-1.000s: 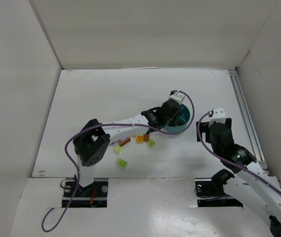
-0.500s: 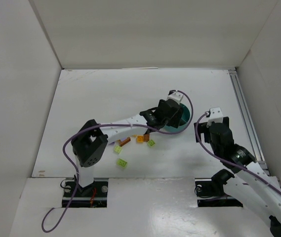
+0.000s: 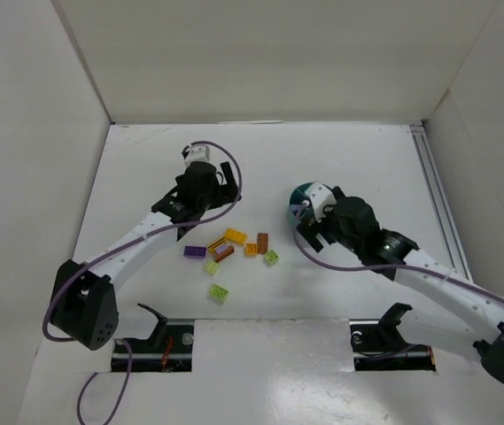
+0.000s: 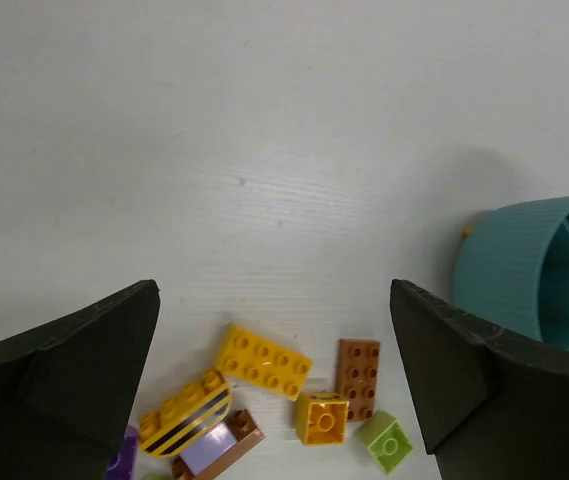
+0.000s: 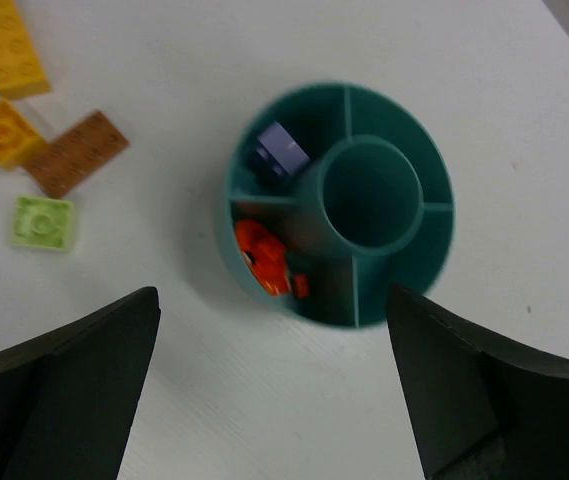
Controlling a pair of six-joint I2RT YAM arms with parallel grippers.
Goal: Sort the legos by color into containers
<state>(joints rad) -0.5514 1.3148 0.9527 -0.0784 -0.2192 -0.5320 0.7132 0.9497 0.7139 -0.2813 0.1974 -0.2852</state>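
Loose legos lie in a cluster on the white table: a yellow 2x4 brick (image 4: pixel 262 361), a brown brick (image 4: pixel 358 377), a small yellow brick (image 4: pixel 321 417), a lime brick (image 4: pixel 384 441) and a yellow striped piece (image 4: pixel 185 411). The top view adds a purple brick (image 3: pixel 194 251) and two lime bricks (image 3: pixel 220 293). The teal divided bowl (image 5: pixel 434 230) holds a purple brick (image 5: pixel 279 150) in one compartment and orange pieces (image 5: pixel 264 258) in another. My left gripper (image 3: pixel 209 188) hovers open up and left of the cluster. My right gripper (image 3: pixel 309 212) hangs open above the bowl (image 3: pixel 296 197).
White walls enclose the table on three sides. A rail (image 3: pixel 438 204) runs along the right edge. Bare table surrounds the bowl (image 4: pixel 524 270), with the cluster a short way to its left. Both arm bases sit at the near edge.
The left arm has swung from the bowl to the upper left and its gripper has opened. The right arm has moved in from the right to hang over the bowl.
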